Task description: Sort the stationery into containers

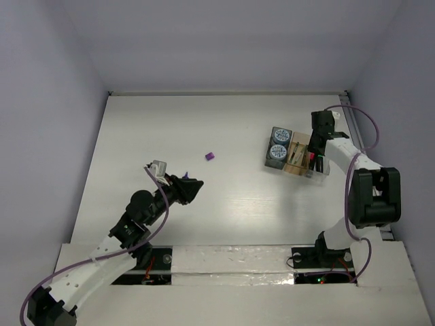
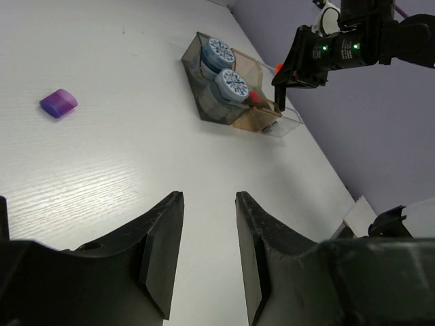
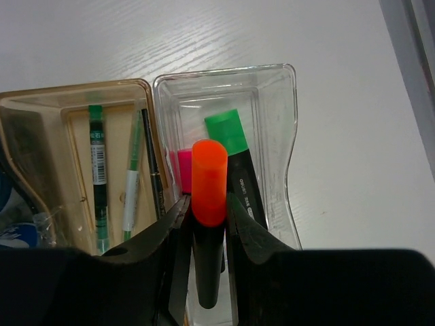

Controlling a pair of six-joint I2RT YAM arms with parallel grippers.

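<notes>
Stationery sits mostly at the right of the white counter, with one loose piece nearer the middle. At the left, the left arm stretches from its base up and to the right with the elbow bent. The left gripper is held well above the counter, its fingers spread with nothing between them and pointing toward the containers. Just beyond it, apart from everything else, lies a small purple cap.

Further right stands the dark grey holder with two round blue-and-white pieces side by side in it. Touching its right side is a separate tan tray, which holds slim pens lying lengthwise.

The right arm rises from its base, folds at the elbow and reaches away over the clear box. The right gripper points down and pinches an orange-capped highlighter by its black body, over the clear box. In that box lie a green-capped highlighter and a pink cap, partly hidden.
</notes>
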